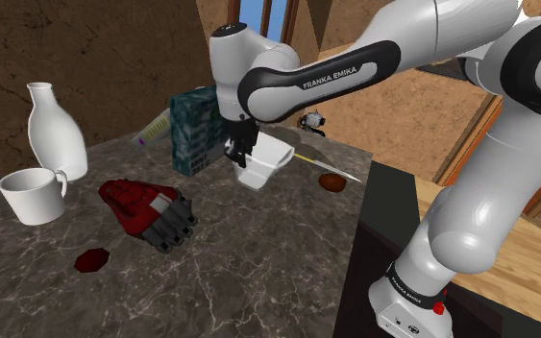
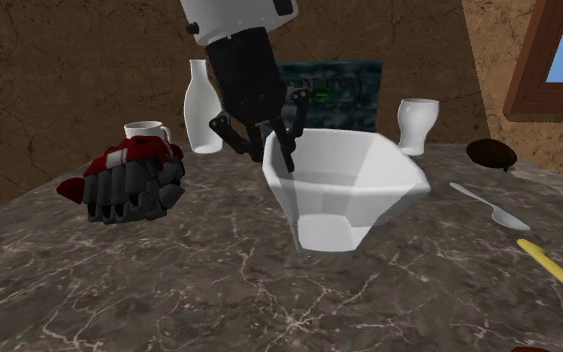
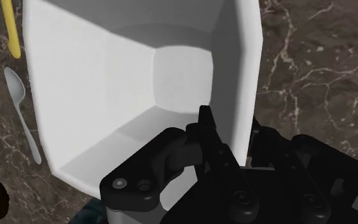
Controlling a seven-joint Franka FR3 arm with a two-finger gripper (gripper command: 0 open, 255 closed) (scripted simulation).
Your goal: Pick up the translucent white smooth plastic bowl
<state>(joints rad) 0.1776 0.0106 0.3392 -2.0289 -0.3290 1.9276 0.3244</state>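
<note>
The white faceted bowl (image 2: 354,185) stands in the middle of the dark marble table (image 2: 169,290), seemingly resting on it. My black gripper (image 2: 266,158) comes down on the bowl's rim on the side nearer the red-and-black glove. One finger is inside the bowl and the other outside, clasping the wall between them. In the wrist view the bowl (image 3: 139,83) opens ahead of the gripper (image 3: 234,130), with its rim running between the fingers. From the shoulder view the gripper (image 1: 242,154) meets the bowl (image 1: 266,165) just in front of the teal box.
A red-and-black glove (image 1: 153,211), a white mug (image 1: 33,195) and a white jug (image 1: 55,130) lie toward the shoulder view's left. The teal box (image 1: 193,130) stands behind the bowl. A spoon (image 2: 489,205), a yellow stick (image 2: 554,270) and a brown lump (image 2: 491,152) lie to the right of the bowl.
</note>
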